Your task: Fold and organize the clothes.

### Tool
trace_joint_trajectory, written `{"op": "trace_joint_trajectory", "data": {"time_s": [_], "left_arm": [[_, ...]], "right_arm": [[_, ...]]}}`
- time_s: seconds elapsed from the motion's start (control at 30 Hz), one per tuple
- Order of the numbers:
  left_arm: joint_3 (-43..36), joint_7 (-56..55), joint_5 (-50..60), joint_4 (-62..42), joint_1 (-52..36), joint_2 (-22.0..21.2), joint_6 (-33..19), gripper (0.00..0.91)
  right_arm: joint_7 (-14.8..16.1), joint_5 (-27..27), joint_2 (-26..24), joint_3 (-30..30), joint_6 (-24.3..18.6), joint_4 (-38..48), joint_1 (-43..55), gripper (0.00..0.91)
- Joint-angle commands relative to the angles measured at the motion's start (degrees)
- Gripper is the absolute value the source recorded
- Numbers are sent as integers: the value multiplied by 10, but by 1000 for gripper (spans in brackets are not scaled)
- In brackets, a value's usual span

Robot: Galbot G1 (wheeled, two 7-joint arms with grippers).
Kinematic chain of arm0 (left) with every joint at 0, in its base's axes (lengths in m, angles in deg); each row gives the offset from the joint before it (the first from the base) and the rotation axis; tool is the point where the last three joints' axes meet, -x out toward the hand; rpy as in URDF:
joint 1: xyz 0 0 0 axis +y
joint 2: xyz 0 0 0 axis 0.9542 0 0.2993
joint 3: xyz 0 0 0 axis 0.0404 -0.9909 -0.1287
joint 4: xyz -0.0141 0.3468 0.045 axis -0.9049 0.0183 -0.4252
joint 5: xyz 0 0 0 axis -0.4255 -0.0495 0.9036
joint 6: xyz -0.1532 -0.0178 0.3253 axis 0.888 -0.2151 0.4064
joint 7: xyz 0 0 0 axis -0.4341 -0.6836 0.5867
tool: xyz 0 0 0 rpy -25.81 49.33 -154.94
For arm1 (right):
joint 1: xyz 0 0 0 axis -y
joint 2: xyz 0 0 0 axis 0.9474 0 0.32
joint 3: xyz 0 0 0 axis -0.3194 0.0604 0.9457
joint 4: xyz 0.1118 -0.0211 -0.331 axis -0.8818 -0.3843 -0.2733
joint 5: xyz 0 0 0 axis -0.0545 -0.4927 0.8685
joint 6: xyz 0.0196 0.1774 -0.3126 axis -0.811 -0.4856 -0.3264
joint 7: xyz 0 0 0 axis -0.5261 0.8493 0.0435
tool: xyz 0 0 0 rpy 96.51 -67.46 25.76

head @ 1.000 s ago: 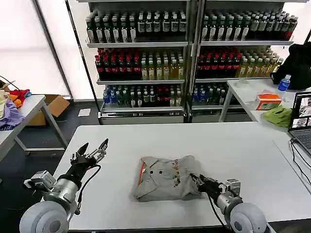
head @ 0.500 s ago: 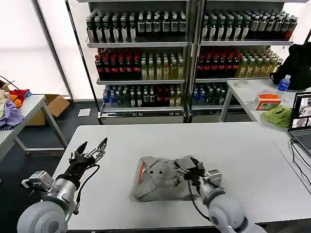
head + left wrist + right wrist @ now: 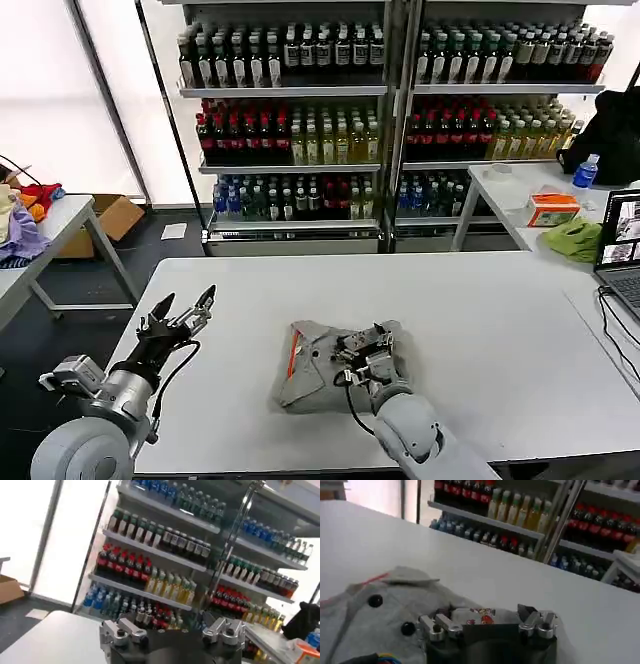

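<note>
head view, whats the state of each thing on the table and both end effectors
grey shirt: folded into a bundle, lying on the white table
right end effector: open, over the shirt's middle
left end effector: open, raised over the table's left edge, holding nothing

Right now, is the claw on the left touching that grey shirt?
Apart. The head view shows the left end effector raised over bare table, well clear of the folded grey shirt.

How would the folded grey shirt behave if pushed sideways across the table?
The grey shirt would probably bunch and unfold rather than slide whole: its layers lie loose and rumpled. It looks light and floppy, so the right pincer over it would likely drag only the top layer.
</note>
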Motion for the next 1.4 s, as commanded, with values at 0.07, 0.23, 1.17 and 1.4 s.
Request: {"op": "trace_joint_trajectory", "data": {"time_s": [0.07, 0.23, 1.17, 1.4], "left_arm": [[3, 6, -1, -9, 0, 3, -6, 907], [3, 12, -2, -14, 3, 7, -10, 907], [-24, 182, 317, -34, 132, -95, -190, 907], [-19, 226, 348, -10, 147, -139, -219, 907]], "right_arm": [[3, 31, 1, 8, -90, 3, -5, 907], [24, -27, -25, -37, -180, -113, 1, 907], [270, -159, -37, -477, -373, -164, -429, 907], [267, -140, -24, -460, -376, -179, -431, 907]]}}
